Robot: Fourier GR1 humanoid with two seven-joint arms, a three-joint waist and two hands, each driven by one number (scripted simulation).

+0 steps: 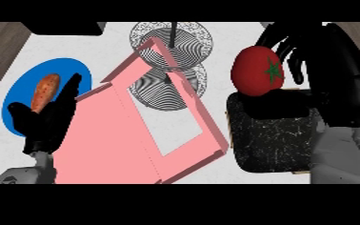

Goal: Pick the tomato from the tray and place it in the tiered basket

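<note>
The red tomato (256, 71) with its green star-shaped stem shows at the right, above the far edge of the dark speckled tray (271, 138). My right hand (313, 62) is curled round the tomato's right side and shut on it. The wire tiered basket (184, 37), with round mesh tiers on a thin black pole, stands at the top centre, to the left of the tomato. My left hand (49, 119) rests open at the lower left, fingers pointing up.
A large pink flat frame with a rectangular opening (105, 138) lies tilted across the middle, between the tray and my left hand, overlapping the basket's lower tier. A blue plate (70, 66) at the left holds an orange sweet potato (45, 91).
</note>
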